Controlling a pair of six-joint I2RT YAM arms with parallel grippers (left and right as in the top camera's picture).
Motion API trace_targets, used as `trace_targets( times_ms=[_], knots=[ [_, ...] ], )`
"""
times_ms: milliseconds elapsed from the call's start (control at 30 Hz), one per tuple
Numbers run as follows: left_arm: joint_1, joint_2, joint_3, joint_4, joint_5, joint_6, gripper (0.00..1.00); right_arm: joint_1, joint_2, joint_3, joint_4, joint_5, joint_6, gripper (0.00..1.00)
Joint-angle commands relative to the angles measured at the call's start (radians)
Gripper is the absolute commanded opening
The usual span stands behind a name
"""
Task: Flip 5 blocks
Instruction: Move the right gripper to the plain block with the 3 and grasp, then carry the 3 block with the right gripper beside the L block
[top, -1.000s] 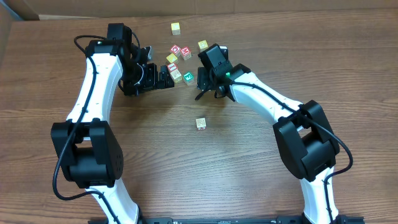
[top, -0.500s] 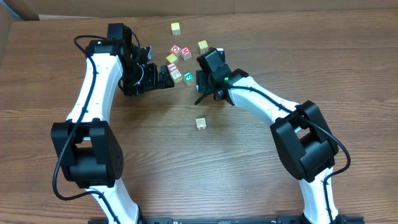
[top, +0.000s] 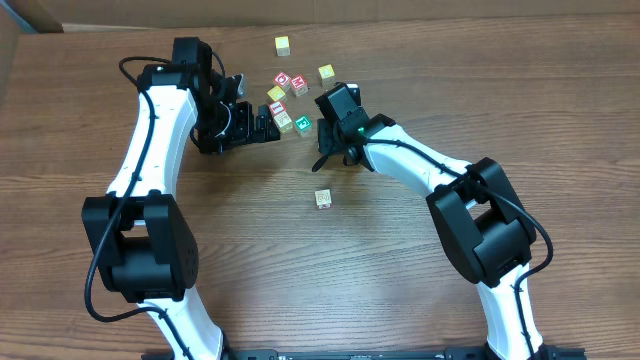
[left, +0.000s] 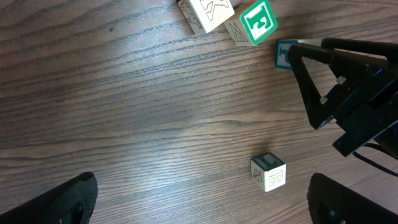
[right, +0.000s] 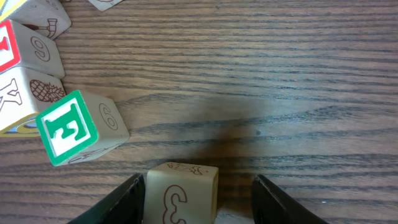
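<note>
Straddling block (right: 181, 190), right hand (right: 199, 200) part-open, maybe touching; 3 reads upright; left hand (left: 205, 200) wide.

My bench (top: 400, 260) is brown wood with darker streaked grain. The green-faced block (right: 65, 127) shows a green letter on white inside a green border, and its pale side carries a brown numeral. The pale block (right: 182, 193) bears a brown outlined print. The pineapple block (right: 37, 93) has a brown line drawing on whitish wood. The lone block (left: 268, 172) shows a blue-green letter. Overhead I see yellow cubes (top: 283, 44) and red-faced cubes (top: 283, 79) with white symbols. The left arm (top: 150, 150) and right arm (top: 420, 160) are white with black joints.
</note>
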Motion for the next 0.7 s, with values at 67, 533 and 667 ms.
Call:
trace_targets(
  times_ms=[67, 533, 667],
  knots=[
    [0.008, 0.008, 0.024, 0.0, -0.007, 0.012, 1.0, 0.003, 0.01, -0.007, -0.004, -0.015, -0.003, 0.56],
    [0.008, 0.008, 0.024, 0.0, -0.007, 0.012, 1.0, 0.003, 0.0, 0.006, -0.035, -0.014, -0.004, 0.37],
    [0.008, 0.008, 0.024, 0.0, -0.006, 0.012, 1.0, 0.003, -0.058, 0.024, -0.077, -0.014, -0.004, 0.34]
  ],
)
